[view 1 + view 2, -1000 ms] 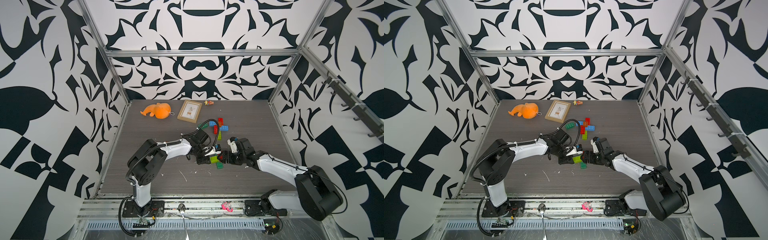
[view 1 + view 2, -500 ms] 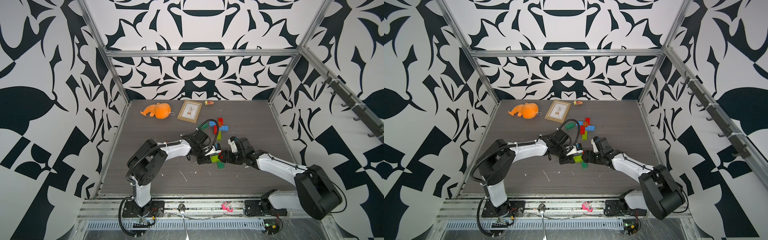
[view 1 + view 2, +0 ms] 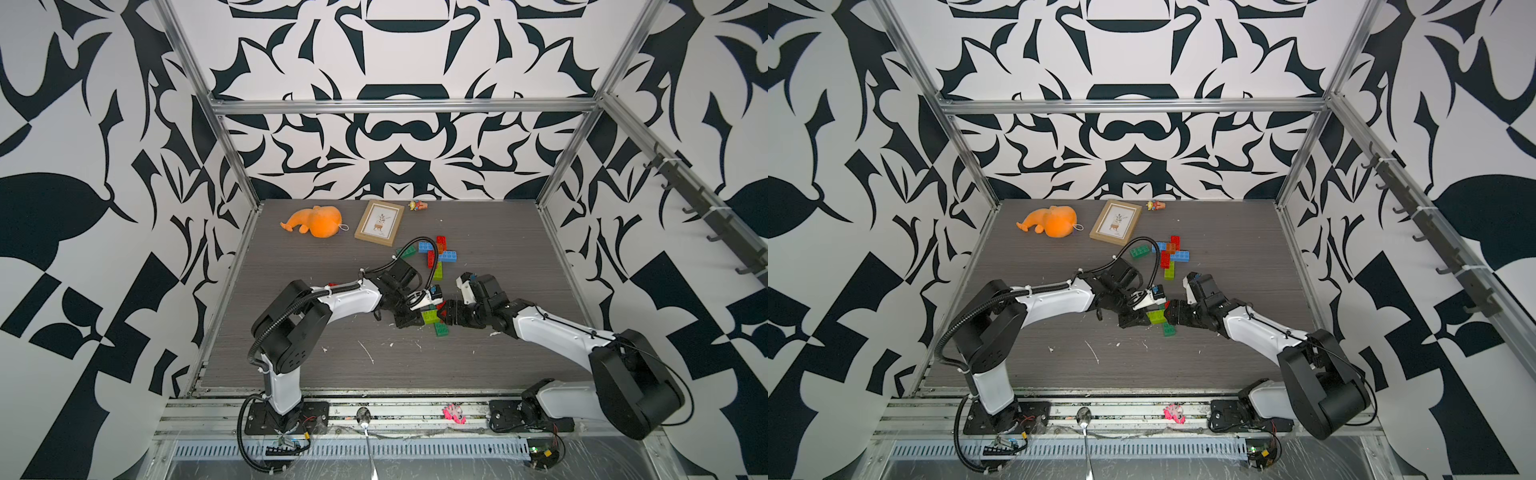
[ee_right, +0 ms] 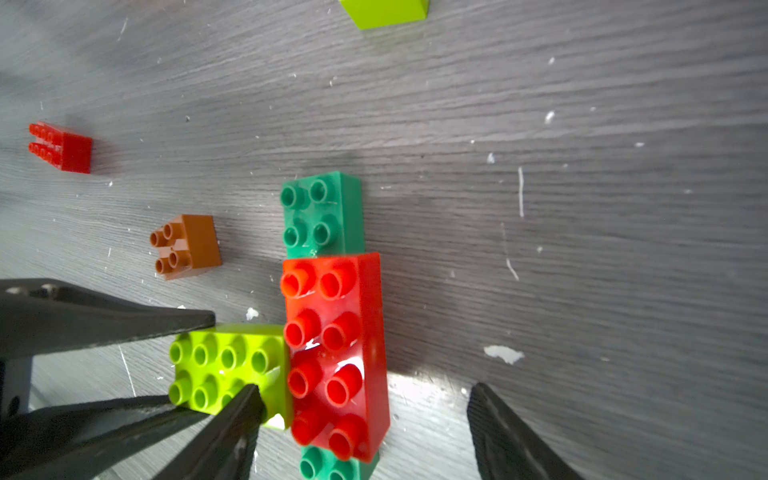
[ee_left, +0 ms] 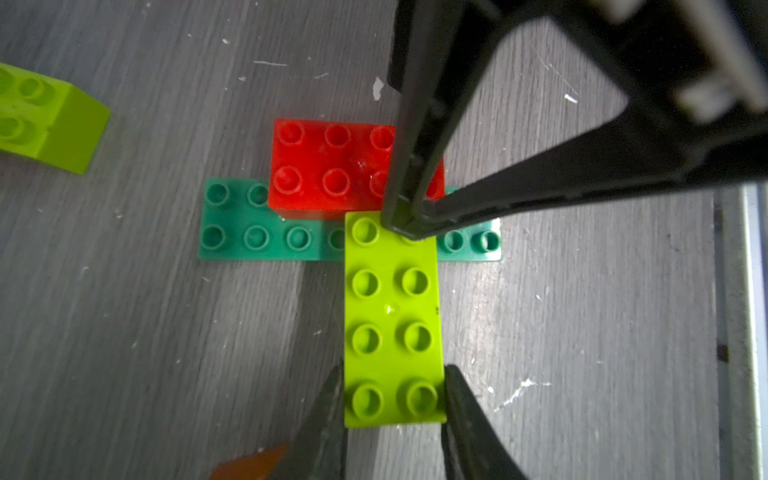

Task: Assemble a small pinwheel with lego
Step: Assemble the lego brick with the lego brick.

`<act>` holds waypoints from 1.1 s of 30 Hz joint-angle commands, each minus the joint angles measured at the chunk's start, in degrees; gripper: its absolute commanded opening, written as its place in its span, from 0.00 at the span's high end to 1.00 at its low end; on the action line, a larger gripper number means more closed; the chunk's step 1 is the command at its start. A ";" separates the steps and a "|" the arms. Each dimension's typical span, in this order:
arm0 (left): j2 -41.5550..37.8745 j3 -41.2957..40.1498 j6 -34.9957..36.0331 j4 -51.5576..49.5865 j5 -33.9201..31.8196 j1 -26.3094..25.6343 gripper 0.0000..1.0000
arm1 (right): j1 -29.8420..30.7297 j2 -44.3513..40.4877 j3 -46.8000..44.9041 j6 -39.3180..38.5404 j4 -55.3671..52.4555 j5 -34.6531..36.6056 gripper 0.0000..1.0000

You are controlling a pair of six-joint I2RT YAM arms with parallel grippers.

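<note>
The left end effector (image 5: pixel 394 374) clamps the glossy, studded lime brick (image 5: pixel 392 316); the right end effector (image 4: pixel 363 390) hangs released astride the oblong red brick (image 4: pixel 336 345).

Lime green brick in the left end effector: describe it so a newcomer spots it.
On the grey tabletop, find where the left arm and right arm meet. The lime green 2x4 brick lies one end on a dark green brick beside a red brick. Unlike the lime brick in the cross farther back, the left end effector grips it.
</note>
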 commanded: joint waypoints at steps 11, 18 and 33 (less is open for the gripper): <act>-2.11 -0.75 2.01 -0.81 6.54 -2.64 0.79 | -0.24 -0.17 -0.89 0.44 -2.68 2.88 0.18; -2.03 -0.82 2.05 -1.21 5.53 -3.25 0.80 | -0.18 0.33 -0.74 0.61 -2.99 3.22 0.18; -2.73 -2.15 0.87 0.63 2.99 -4.36 0.81 | 0.51 2.00 0.07 0.97 -4.29 3.03 0.17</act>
